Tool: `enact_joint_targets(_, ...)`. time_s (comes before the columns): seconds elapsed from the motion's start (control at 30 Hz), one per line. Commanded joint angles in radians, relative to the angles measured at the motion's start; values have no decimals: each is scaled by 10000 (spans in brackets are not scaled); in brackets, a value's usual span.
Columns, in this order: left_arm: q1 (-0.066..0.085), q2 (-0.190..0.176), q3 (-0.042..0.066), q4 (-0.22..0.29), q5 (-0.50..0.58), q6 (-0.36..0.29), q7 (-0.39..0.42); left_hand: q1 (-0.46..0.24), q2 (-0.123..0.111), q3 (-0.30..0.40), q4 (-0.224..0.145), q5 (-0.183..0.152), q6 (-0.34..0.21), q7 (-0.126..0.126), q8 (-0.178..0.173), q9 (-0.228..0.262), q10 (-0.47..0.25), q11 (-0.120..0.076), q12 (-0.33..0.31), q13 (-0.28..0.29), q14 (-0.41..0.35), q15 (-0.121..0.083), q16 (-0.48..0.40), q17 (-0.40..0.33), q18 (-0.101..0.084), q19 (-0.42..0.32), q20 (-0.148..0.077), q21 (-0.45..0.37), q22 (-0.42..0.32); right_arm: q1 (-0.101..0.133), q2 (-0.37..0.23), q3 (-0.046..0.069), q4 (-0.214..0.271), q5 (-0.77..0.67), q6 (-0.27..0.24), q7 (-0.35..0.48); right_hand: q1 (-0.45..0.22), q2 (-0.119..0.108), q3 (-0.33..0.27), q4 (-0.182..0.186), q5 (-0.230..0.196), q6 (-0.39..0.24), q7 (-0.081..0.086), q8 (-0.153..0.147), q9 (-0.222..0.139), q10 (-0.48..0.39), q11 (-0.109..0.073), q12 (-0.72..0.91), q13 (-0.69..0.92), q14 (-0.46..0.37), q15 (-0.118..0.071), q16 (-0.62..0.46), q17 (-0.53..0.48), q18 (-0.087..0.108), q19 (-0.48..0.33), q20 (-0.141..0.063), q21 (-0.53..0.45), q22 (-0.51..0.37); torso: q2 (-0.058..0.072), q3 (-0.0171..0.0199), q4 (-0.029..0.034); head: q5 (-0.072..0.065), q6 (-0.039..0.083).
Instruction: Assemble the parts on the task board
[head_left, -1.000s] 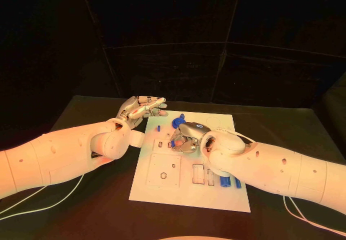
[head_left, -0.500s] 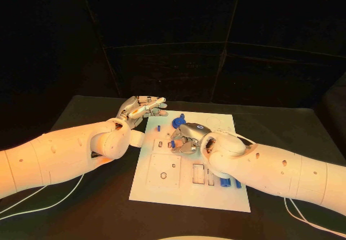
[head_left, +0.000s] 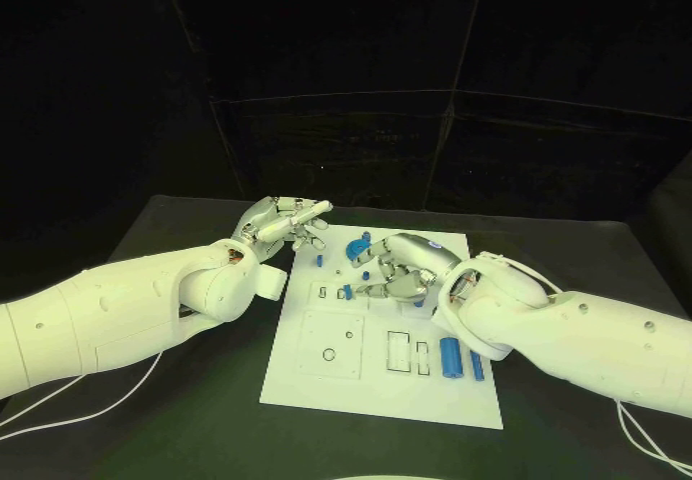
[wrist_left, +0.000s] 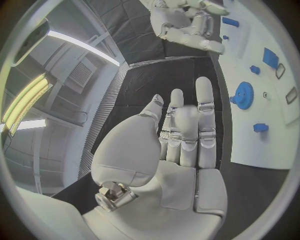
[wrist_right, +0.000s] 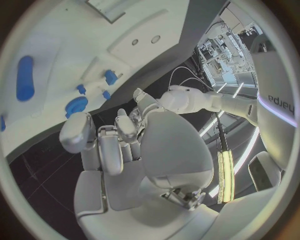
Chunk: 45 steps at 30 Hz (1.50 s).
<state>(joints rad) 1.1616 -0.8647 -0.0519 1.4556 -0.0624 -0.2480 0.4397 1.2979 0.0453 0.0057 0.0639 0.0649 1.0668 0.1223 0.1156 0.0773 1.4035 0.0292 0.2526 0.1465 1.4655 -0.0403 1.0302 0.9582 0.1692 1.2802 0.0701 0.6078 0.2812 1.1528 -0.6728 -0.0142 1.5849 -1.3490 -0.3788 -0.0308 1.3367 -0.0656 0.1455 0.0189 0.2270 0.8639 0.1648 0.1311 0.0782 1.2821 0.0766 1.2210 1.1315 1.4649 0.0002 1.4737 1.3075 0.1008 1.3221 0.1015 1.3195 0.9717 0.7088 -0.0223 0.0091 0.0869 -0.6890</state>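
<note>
A black table (head_left: 173, 420) stands before dark panelled walls (head_left: 346, 120), with long ceiling strip lights (wrist_left: 28, 95) and a ventilation grille (wrist_left: 80, 75) overhead.

Dim dark backdrop, overhead light on table, bright ceiling strips, fisheye edges bent

I've got both white arms reaching in from the sides, wrists converging toward the middle. My silver many-fingered left hand (head_left: 284, 222) sits raised, fingers stretched out side by side, nothing in it. My silver many-fingered right hand (head_left: 394, 266) hangs palm down, fingers loosely curled downward, apart, nothing in its grasp.
</note>
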Motion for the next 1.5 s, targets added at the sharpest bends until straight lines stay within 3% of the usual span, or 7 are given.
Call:
enact_joint_targets(0.03, 56, -106, 6, 88, -1884, 244, -1534, -25, -11, -33, -2, 14, 364, -215, 322, 166, 429, -171, 806, 599, 811, -162, 2840, 2947, 57, 370, -212, 1235, 1079, 297, -449, 125, 184, 1843, -163, 822, 134, 31, 46, -103, 35, 73, -11, 52, 0, -65, -39, -88, -86, 596, -60, -52, 570, 113, -80, -18, -66, -127, -130, 68, 10, 30, -13)
enact_joint_targets(0.17, 238, -180, 6, 107, -3407, 752, -3114, -283, 20, -134, 125, 43, 199, -361, 853, 572, -304, -220, 2997, 2500, 845, -142, 4532, 4921, -279, 467, -289, 3708, 3835, 731, -954, 210, 149, 2566, 5, 753, 142, 34, 49, -112, 24, 81, -13, 58, -3, -51, -41, -73, -69, 594, -62, -58, 560, 114, -82, -21, -70, -133, -247, 120, -36, 38, -71)
enact_joint_targets(0.37, 603, -102, 6, 121, -5764, 1962, -5713, -1042, 272, -477, 867, 0, -496, -213, 1438, 1018, -1538, -121, 4824, 4194, 847, -104, 4796, 5270, -560, 1146, -220, 5601, 6272, 1077, -1368, 248, -92, 3100, 116, 623, 129, 45, 44, -113, 4, 111, -20, 80, -6, -15, -45, -46, -43, 591, -67, -71, 544, 115, -84, -29, -81, -146, -347, 182, -85, 55, -121)
enact_joint_targets(0.6, 888, 367, 4, -70, -7579, 3107, -7876, -1112, 518, -568, 1257, 10, -890, -239, 2313, 1561, -1857, -140, 6360, 5603, 952, -133, 5108, 5701, -754, 1633, -226, 6419, 7505, 1175, -1436, 257, -261, 3232, 189, 444, 100, 55, 31, -102, -4, 137, -25, 100, -9, -5, -50, -48, -55, 585, -73, -90, 514, 118, -91, -35, -97, -174, -365, 195, -83, 63, -126)
enact_joint_targets(0.77, 990, 822, 2, -324, -8765, 3747, -8923, -2112, 3, -1554, 2194, -163, -929, -426, 3183, 2073, -1671, -250, 7480, 6724, 1015, -263, 5299, 5970, -854, 1779, -296, 6838, 8131, 1193, -1447, 259, -313, 3235, 222, 221, 40, 43, -11, -80, -10, 154, -33, 118, -20, 23, -57, -36, -53, 582, -80, -107, 493, 122, -97, -44, -117, -206, -366, 190, -94, 59, -118)
enact_joint_targets(1.0, 1099, 1355, -119, -615, -9325, 3819, -9767, -1867, 266, -2120, 2223, -193, -1230, -664, 4623, 3199, -1354, -490, 8513, 7824, 1053, -455, 5406, 6126, -964, 1910, -492, 7309, 8856, 1200, -1415, 258, -372, 3095, 244, -85, 2, 25, -43, -68, 2, 165, -40, 130, -27, 32, -62, -38, -63, 574, -85, -132, 452, 128, -108, -49, -139, -246, -345, 200, -110, 38, -125)
enact_joint_targets(1.5, 1219, 1988, -249, -878, -9431, 3934, -10309, -1892, 430, -2558, 2234, -174, -1640, -745, 5385, 3916, -1225, -538, 8841, 8186, 1053, -488, 5406, 6126, -1025, 1974, -536, 7565, 9269, 1205, -1315, 258, -433, 2591, 232, -405, -37, 11, -82, -57, 76, 186, -54, 154, -39, 0, -76, -101, -152, 553, -98, -195, 348, 147, -146, -61, -198, -360, -335, 179, -87, -47, -150)
